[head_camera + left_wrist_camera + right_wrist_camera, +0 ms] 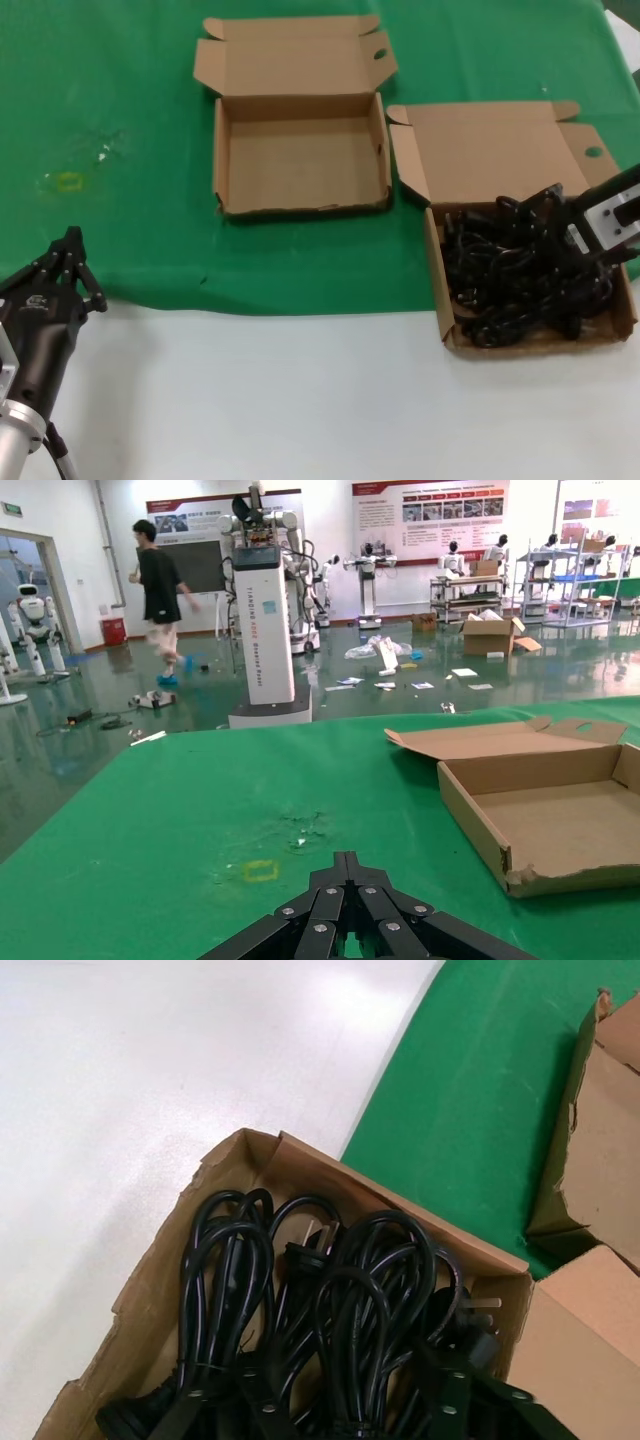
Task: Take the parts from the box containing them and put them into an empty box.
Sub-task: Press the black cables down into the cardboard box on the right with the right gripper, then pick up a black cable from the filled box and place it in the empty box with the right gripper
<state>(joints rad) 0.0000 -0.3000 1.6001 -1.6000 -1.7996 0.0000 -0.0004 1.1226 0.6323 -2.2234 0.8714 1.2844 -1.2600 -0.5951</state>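
Observation:
The black power cords (510, 265) lie tangled in the cardboard box with the tall lid panel (490, 150) at the right. My right gripper (537, 215) is down in that box, open, with its fingers spread among the cords. In the right wrist view the cords (330, 1300) fill the box (150, 1290), and the gripper (350, 1410) straddles a bundle of them. The empty box with the short lid panel (300, 208) stands at the centre back; it also shows in the left wrist view (470, 810). My left gripper (72, 250) is parked at the front left, shut and empty.
A green cloth (120, 100) covers the back half of the table; the front is bare white (250, 400). A small yellow mark (68, 181) is on the cloth at the left. Beyond the table a person (160, 590) walks past a white robot stand (265, 630).

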